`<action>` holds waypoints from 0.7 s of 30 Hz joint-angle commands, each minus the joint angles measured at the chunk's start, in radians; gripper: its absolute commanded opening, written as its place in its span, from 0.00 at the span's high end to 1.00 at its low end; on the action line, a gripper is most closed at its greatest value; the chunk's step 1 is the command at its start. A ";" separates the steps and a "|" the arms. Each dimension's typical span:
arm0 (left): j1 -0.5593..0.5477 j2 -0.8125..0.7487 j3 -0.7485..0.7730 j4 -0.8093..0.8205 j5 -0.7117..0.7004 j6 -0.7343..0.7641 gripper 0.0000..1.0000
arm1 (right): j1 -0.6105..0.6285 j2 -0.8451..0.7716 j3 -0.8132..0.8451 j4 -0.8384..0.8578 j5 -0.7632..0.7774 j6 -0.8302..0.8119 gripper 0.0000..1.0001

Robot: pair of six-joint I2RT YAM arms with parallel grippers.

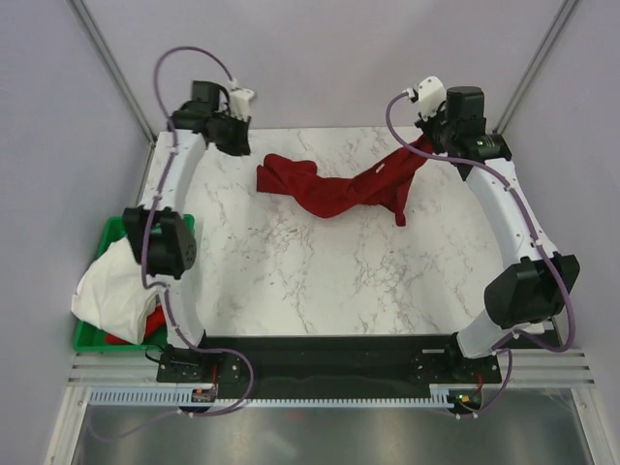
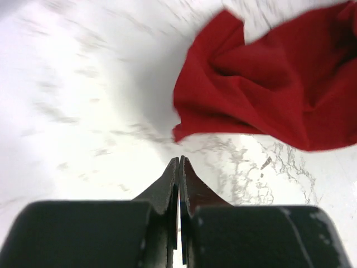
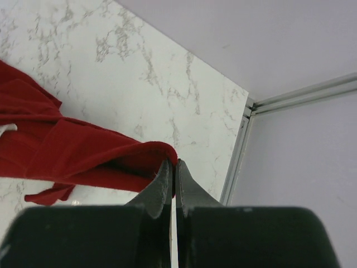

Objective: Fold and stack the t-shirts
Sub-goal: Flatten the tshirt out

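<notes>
1. Red tee [image 1: 334, 189] bunched across the far part of the bench [image 1: 320, 291], one end heaped at the left, the other drawn up to the right.
2. Right claw [image 3: 172, 164] pressed together on that raised edge of cloth, by the far right corner.
3. Left claw [image 2: 179, 163] closed on nothing, tips just short of the heap's edge.
4. White tee [image 1: 111, 286] draped over the green bin [image 1: 85, 339] off the bench's left side, more red cloth [image 1: 150, 320] beneath it.

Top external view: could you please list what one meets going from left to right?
The white t-shirt → left fingers, shut on nothing → dark red t-shirt → right fingers, shut on its end.
</notes>
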 commanded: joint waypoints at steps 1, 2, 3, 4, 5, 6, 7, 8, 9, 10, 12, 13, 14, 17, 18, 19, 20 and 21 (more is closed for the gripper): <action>0.065 -0.274 -0.011 0.015 0.066 -0.013 0.98 | -0.026 -0.055 0.063 0.076 0.013 0.074 1.00; 0.079 -0.300 -0.039 0.011 0.067 -0.010 0.98 | -0.026 -0.067 0.049 0.076 0.010 0.080 1.00; 0.082 -0.353 -0.054 -0.003 0.067 -0.007 0.98 | -0.029 -0.081 0.040 0.077 0.007 0.087 1.00; 0.083 -0.377 -0.073 -0.012 0.070 0.001 0.98 | -0.032 -0.108 0.031 0.079 0.004 0.094 1.00; 0.086 -0.406 -0.123 -0.017 0.069 0.018 0.98 | -0.033 -0.124 0.009 0.080 0.004 0.098 1.00; 0.088 -0.430 -0.146 -0.024 0.069 0.024 0.98 | -0.036 -0.138 0.000 0.080 0.004 0.104 1.00; 0.093 -0.484 -0.168 -0.023 0.066 0.031 0.98 | -0.043 -0.167 -0.009 0.080 -0.001 0.117 1.00; 0.091 -0.505 -0.203 -0.023 0.067 0.035 0.98 | -0.044 -0.184 -0.029 0.079 -0.010 0.120 1.00; 0.091 -0.525 -0.217 -0.023 0.069 0.036 0.98 | -0.046 -0.213 -0.041 0.074 -0.016 0.123 1.00; 0.091 -0.556 -0.231 -0.021 0.079 0.044 0.98 | -0.047 -0.227 -0.054 0.068 -0.033 0.127 1.00; 0.091 -0.561 -0.283 -0.023 0.108 0.045 0.98 | -0.047 -0.244 -0.101 0.047 -0.047 0.133 1.00; 0.091 -0.555 -0.301 -0.026 0.140 0.044 0.93 | -0.047 -0.259 -0.124 0.042 -0.050 0.137 1.00; 0.085 -0.521 -0.329 -0.024 0.154 0.039 0.83 | -0.047 -0.265 -0.164 0.044 -0.061 0.140 1.00; 0.044 -0.416 -0.337 -0.002 0.150 0.029 0.57 | -0.047 -0.273 -0.203 0.039 -0.085 0.149 1.00; 0.030 -0.385 -0.326 0.000 0.145 0.038 0.55 | -0.047 -0.271 -0.206 0.039 -0.085 0.150 1.00; 0.013 -0.345 -0.309 0.002 0.133 0.050 0.53 | -0.047 -0.271 -0.209 0.034 -0.113 0.150 1.00; -0.016 -0.310 -0.265 0.000 0.129 0.048 0.52 | -0.047 -0.270 -0.209 0.033 -0.117 0.147 1.00; -0.032 -0.229 -0.237 -0.006 0.129 0.050 0.51 | -0.047 -0.262 -0.209 0.031 -0.121 0.147 1.00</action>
